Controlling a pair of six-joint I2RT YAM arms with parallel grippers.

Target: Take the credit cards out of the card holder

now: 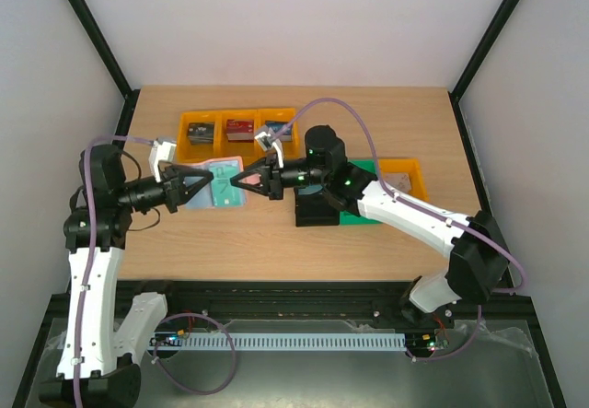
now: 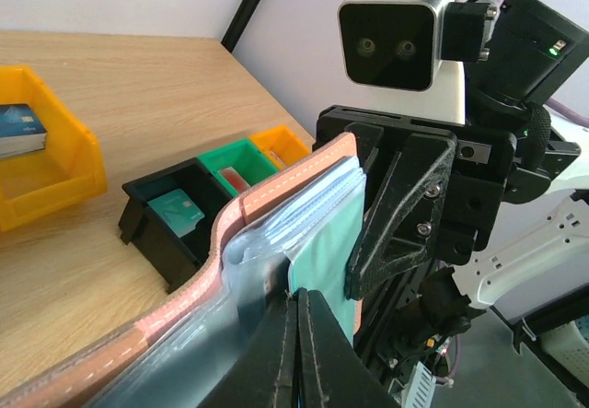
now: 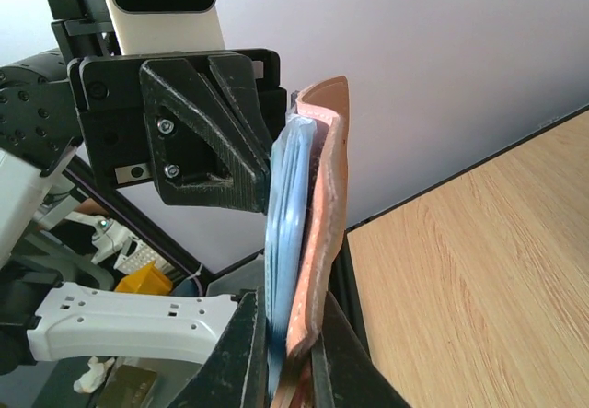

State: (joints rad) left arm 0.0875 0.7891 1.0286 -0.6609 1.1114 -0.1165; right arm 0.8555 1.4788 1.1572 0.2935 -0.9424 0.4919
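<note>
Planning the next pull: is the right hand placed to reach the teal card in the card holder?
Probably, after a regrip. The right hand holds the card holder aloft; the teal card pokes out where the right hand is shut, seemingly over the holder's whole edge, not the card alone.

We read no text, brand or number anywhere; the pale marks on the teal credit card (image 2: 175,213), at nine o'clock, stay illegible.
</note>
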